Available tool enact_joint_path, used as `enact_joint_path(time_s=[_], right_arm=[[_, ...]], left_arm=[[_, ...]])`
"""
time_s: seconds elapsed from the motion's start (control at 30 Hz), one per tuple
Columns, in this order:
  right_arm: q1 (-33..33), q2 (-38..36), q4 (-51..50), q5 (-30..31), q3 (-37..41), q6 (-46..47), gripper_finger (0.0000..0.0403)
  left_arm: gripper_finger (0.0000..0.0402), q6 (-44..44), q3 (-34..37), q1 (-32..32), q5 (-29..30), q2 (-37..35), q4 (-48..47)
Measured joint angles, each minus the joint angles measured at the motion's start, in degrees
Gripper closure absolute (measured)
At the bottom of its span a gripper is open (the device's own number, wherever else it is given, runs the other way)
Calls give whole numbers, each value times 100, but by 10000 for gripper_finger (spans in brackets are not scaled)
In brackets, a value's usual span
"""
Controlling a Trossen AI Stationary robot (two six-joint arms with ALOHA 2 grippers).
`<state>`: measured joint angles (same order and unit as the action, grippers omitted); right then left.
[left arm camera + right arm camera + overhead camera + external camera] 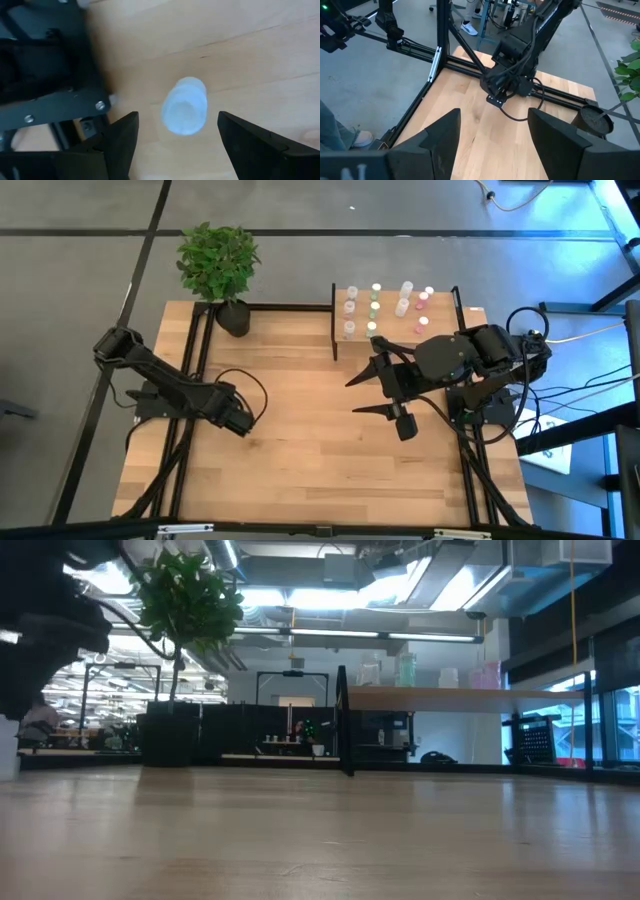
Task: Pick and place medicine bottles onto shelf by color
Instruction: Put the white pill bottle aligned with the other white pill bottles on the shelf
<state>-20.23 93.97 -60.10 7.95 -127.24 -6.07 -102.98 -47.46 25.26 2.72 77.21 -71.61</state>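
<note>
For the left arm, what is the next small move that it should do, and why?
Probably lower the left end effector and close it on the bottle. The wrist view shows it open, with the bottle standing on the table between its two fingers, untouched. The right end effector waits open near the shelf.

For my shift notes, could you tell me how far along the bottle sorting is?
Mostly done: about a dozen bottles stand in rows on the shelf. In hand: the left gripper, jaws open, hangs over one last bottle on the table. Left: grasping and shelving it. The right gripper waits, open.
</note>
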Motion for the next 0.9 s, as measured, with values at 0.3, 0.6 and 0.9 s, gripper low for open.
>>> enact_joint_path(time_s=[0.3,0.6,0.9], right_arm=[[4,0,0,2,0,-4,169],[4,0,1,2,0,-2,169],[4,0,0,2,0,-2,169]], left_arm=[[135,-2,486,2,222,0,592],[144,3,708,2,370,0,1093],[202,-26,791,2,175,0,1276]])
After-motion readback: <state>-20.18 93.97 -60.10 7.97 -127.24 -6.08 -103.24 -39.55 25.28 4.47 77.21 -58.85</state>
